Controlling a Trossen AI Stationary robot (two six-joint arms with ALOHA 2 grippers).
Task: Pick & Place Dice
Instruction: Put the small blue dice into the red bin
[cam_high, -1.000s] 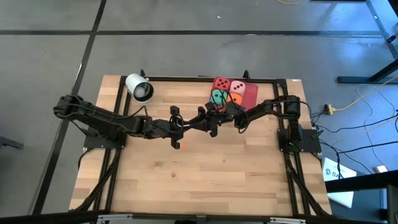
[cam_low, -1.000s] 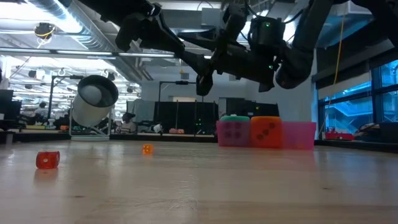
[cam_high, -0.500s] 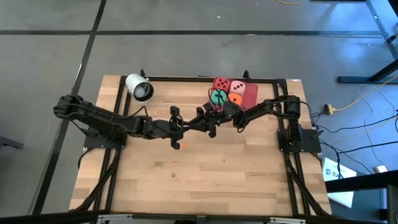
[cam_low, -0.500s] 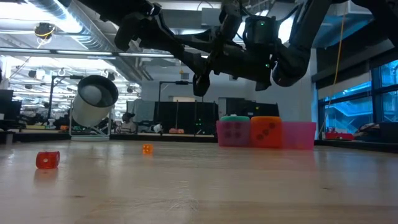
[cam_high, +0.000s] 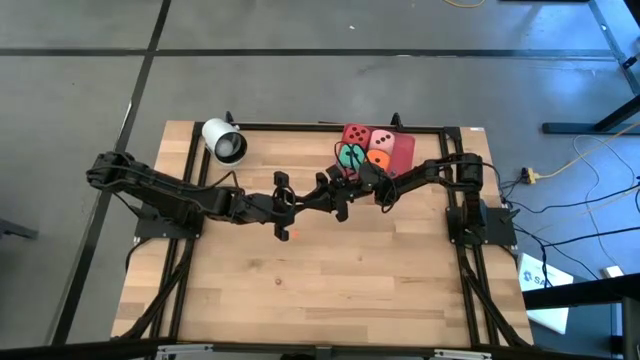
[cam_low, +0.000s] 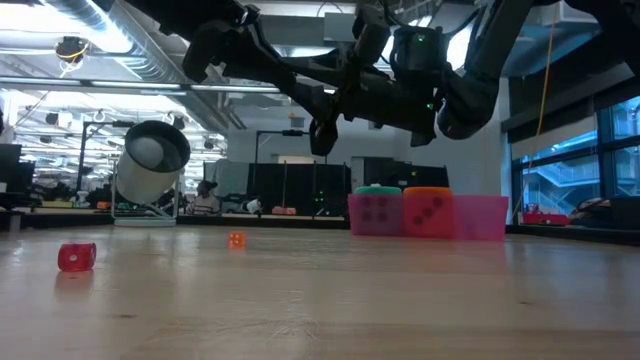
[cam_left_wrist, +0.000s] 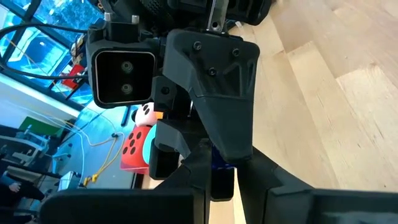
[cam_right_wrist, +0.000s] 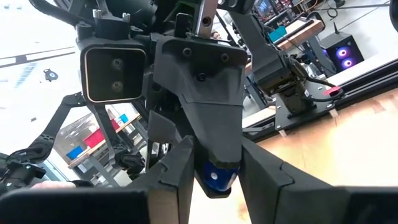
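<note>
The left hand (cam_high: 338, 195) and the right hand (cam_high: 352, 180) meet tip to tip in the air, raised clear of the tabletop (cam_high: 330, 290), just beside the red tray (cam_high: 404, 150) at its corner nearest the tabletop's middle. A small blue thing (cam_right_wrist: 214, 177) sits where the two hands meet. The left hand's fingers are clenched on it. The right hand's fingers (cam_right_wrist: 180, 168) stand on either side of it, but I cannot tell whether they press it or stand just off it.

The four big dice lie in the tray, close-packed, none in either hand. The green die (cam_high: 350, 155) is nearest the hands, just beyond their tips. The orange die (cam_high: 379, 158) is beside it, and the red die (cam_high: 354, 135) and pink die (cam_high: 381, 139) are on the tray's far side from the hands.

A small red cube (cam_low: 77, 257) and a smaller orange one (cam_low: 236, 240) lie on the bare wood, well apart from the tray. A white cylinder (cam_high: 224, 141) lies on its side well away from the tray, along the same edge.
</note>
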